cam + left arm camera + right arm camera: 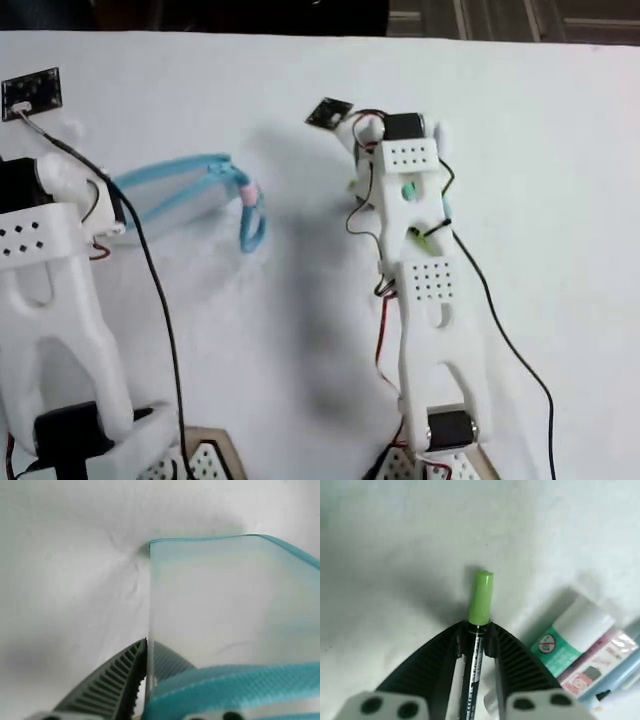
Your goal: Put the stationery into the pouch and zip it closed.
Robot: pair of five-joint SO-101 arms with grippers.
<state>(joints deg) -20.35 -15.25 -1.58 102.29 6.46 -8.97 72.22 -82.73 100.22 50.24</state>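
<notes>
The pouch (185, 198) is clear plastic with blue trim and lies on the white table left of centre, its pink-tipped end (246, 190) toward the middle. My left gripper (147, 647) is shut on the pouch's (225, 605) side edge, one finger on each face. My right gripper (476, 627) is shut on a pen with a light green cap (481, 596), just above the table. In the high view the right arm (410, 160) hangs over the stationery, with bits of green (424, 236) showing under it.
Beside the held pen lie a white and green glue stick (570, 632), a pink packet (597, 661) and a pale blue pen (620, 672). White cloth covers the table (560, 150), bare at the right and front centre. Cables trail from both arms.
</notes>
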